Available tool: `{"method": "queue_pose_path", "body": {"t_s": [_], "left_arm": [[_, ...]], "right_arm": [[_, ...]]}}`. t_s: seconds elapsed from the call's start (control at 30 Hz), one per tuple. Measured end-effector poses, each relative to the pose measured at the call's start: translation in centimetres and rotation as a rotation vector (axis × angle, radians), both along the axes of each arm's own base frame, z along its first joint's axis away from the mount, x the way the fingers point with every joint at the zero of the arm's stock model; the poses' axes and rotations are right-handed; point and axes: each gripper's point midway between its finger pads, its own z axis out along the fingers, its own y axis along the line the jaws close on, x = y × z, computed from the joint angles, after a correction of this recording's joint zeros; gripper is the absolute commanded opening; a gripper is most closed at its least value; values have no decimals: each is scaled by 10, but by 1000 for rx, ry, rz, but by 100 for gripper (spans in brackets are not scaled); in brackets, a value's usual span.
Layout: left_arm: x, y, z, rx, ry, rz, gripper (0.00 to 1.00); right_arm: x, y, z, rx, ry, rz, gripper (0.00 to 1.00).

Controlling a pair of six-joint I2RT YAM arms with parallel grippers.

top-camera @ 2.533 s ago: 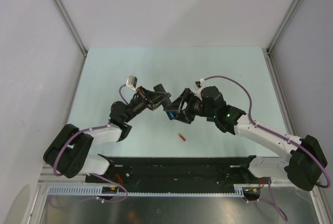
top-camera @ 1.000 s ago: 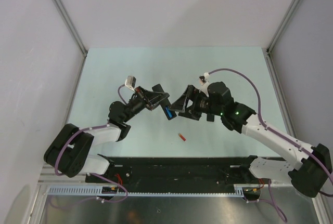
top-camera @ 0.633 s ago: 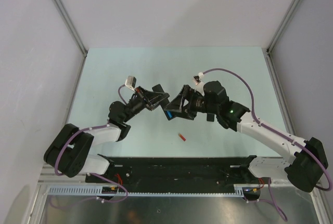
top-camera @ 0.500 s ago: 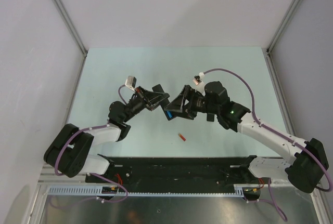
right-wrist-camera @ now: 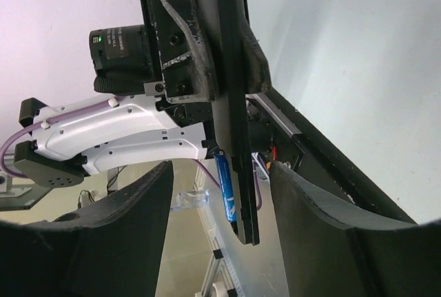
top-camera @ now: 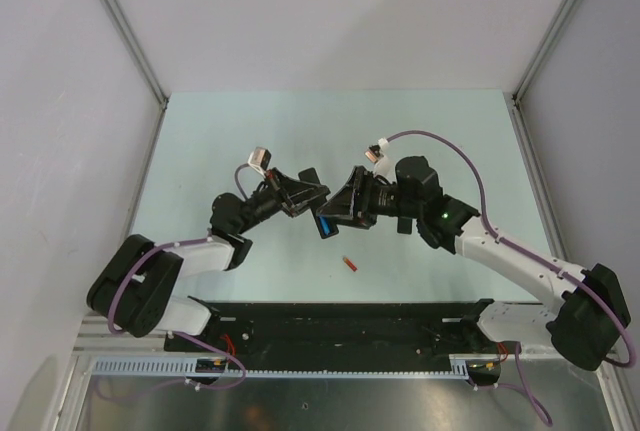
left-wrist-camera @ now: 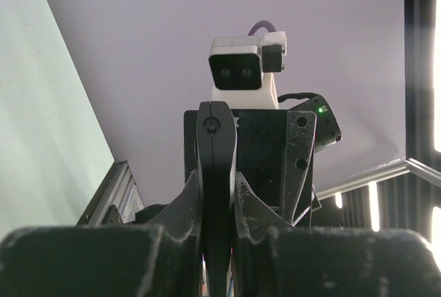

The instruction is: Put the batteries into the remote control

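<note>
My left gripper (top-camera: 293, 194) is shut on the remote control (top-camera: 314, 199), a slim black bar held above the table. In the left wrist view the remote (left-wrist-camera: 216, 145) stands edge-on between my shut fingers (left-wrist-camera: 185, 207). A blue battery (top-camera: 325, 224) lies along the remote's lower end; the right wrist view shows the battery (right-wrist-camera: 226, 190) against the bar (right-wrist-camera: 233, 104). My right gripper (top-camera: 345, 204) is open, its fingers (right-wrist-camera: 124, 228) spread either side of the remote's end without touching it. A red-orange battery (top-camera: 349, 264) lies on the table. The other batteries are out of view.
The pale green table (top-camera: 220, 141) has grey walls on three sides. A black rail (top-camera: 340, 316) runs along the near edge between the arm bases. The two grippers are very close together over the table's middle.
My right gripper has closed a little round the remote's end. My left gripper has shifted slightly with the remote. The blue battery stays at the remote's lower end; the red-orange one has not moved.
</note>
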Motion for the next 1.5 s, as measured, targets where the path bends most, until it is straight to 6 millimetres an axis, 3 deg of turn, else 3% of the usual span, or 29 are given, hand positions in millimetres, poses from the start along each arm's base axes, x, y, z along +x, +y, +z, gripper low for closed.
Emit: {"method": "queue_pose_path", "body": {"t_s": [0.83,1.23,1.5], "left_arm": [[-4,-2,0,-1,11,-32,0],[-5,-2,0,0,9,-36,0],[-5,-1,1,-3,14,-36,0]], "right_arm": [[-8,1,-14,-8,3,57,43],[-9,6,-11,13,-8,77,30],[-10,9,-11,19,-11,88,14]]}}
